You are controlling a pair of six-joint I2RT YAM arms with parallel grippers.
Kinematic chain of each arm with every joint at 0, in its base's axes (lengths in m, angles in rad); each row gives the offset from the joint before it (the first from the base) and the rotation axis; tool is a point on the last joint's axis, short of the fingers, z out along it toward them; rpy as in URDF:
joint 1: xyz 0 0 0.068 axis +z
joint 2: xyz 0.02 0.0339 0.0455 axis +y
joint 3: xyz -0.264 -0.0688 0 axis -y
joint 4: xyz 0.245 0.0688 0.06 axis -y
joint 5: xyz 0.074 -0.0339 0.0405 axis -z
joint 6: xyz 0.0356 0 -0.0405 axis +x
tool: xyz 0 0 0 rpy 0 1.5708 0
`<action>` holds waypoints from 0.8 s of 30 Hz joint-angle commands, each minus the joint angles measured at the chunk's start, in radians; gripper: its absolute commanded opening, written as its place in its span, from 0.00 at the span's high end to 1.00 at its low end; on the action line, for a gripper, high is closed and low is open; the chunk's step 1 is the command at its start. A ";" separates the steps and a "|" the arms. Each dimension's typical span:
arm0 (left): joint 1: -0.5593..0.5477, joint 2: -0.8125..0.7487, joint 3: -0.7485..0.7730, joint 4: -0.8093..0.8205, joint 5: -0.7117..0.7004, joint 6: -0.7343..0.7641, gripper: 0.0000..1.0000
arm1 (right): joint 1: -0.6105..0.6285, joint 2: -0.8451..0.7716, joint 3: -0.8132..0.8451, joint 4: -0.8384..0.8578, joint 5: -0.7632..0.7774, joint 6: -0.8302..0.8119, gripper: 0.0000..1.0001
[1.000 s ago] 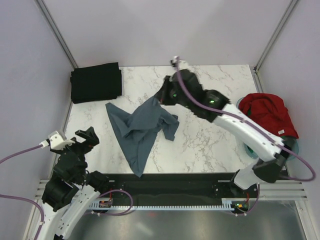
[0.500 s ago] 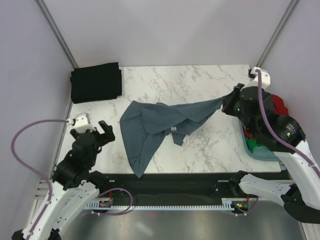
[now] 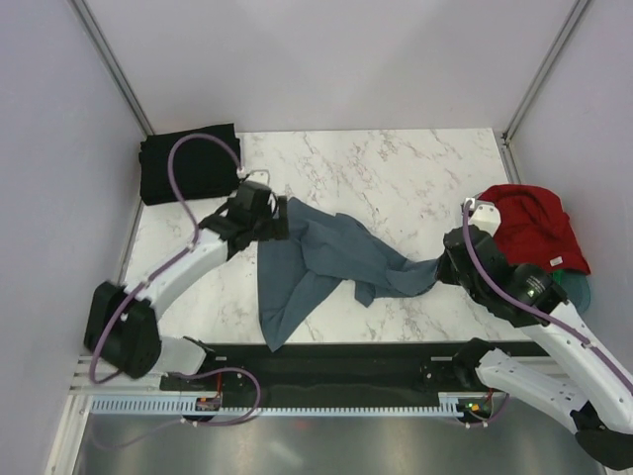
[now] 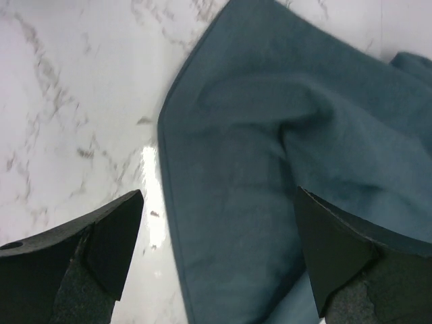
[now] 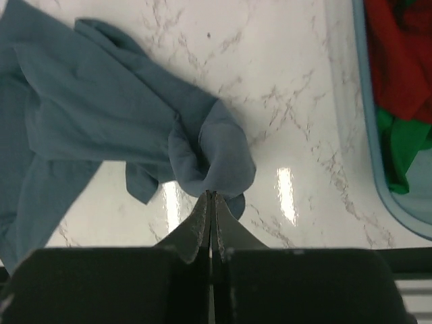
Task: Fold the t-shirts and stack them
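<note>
- Blue-grey tee (image 3: 326,257) lies crumpled across the middle of the table (image 3: 396,168). One long tail runs toward the near edge and another end is drawn out to the right.
- Tub (image 3: 582,289) sits at the table's right edge. The red tee (image 3: 529,223) is heaped in it and bulges over the rim.
- Green tee (image 5: 401,145) shows in the right wrist view, lying in the tub beside and partly under the red one, close to the tub wall.
- Black tee (image 3: 190,163) lies folded flat in the far left corner, outside the tub and apart from the blue-grey tee.
- Small pale tag (image 3: 556,262) shows at the red tee's near edge. It is too small to read.
- Right gripper (image 5: 210,196) has its fingers pressed together on a bunched end of the blue-grey tee. It is well above the table and near the tub.
- Left gripper (image 4: 216,209) has its fingers spread wide and holds nothing. It is at the blue-grey tee's left hem, with one finger over bare marble and the other over cloth. Whether the tips touch the table cannot be told.
</note>
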State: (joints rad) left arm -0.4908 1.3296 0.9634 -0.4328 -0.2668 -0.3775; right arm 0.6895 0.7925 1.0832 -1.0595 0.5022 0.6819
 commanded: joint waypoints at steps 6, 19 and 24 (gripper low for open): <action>0.089 0.498 0.420 0.143 0.133 0.132 0.00 | -0.001 -0.064 -0.098 0.055 -0.131 0.013 1.00; 0.103 0.859 0.667 0.088 0.222 0.046 0.16 | -0.001 0.017 -0.134 0.125 -0.154 -0.033 1.00; 0.103 0.896 0.693 0.063 0.207 0.038 0.33 | -0.001 0.031 -0.137 0.136 -0.154 -0.035 1.00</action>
State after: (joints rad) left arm -0.3866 2.1864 1.6249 -0.3431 -0.0757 -0.3115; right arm 0.6899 0.8261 0.9463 -0.9627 0.3534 0.6582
